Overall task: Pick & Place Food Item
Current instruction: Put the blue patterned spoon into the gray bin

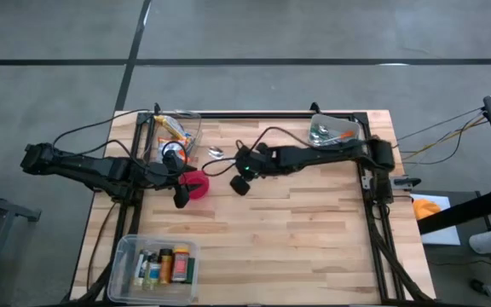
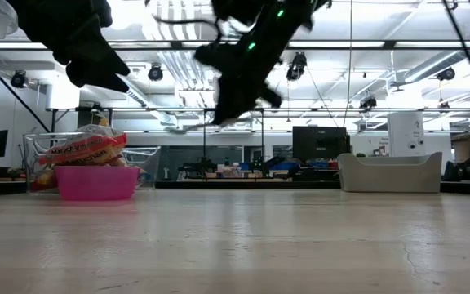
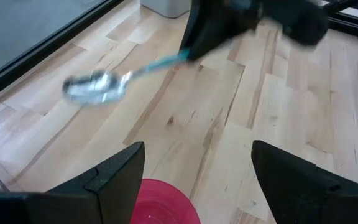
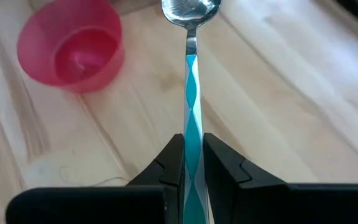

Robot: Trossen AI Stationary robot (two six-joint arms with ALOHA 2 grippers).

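Note:
My right gripper [image 4: 192,155] is shut on a spoon [image 4: 191,68] with a teal-and-white handle and a shiny metal bowl [image 3: 97,87], held in the air over the middle of the table [image 1: 314,239]. Beside it stands a pink bowl [image 1: 198,184] on its base. My left gripper [image 3: 197,180] hovers open just above that pink bowl [image 3: 161,200], with nothing between its fingers. Snack packets [image 2: 84,149] lie in a clear bin [image 1: 176,132] at the far left. My right gripper pinches the spoon's teal-and-white handle [image 4: 191,127] between its two fingers, toward the handle's free end. The fingers lie along the handle and slant downward from the table's right side. The spoon juts out beyond the fingertips, lifted clear of the table.
A light-grey bin [image 1: 332,132] stands at the far right. A clear box of small bottles [image 1: 156,263] sits at the near left. The near right of the tabletop shows bare wood. A black frame [image 1: 254,113] runs along the table's far edge.

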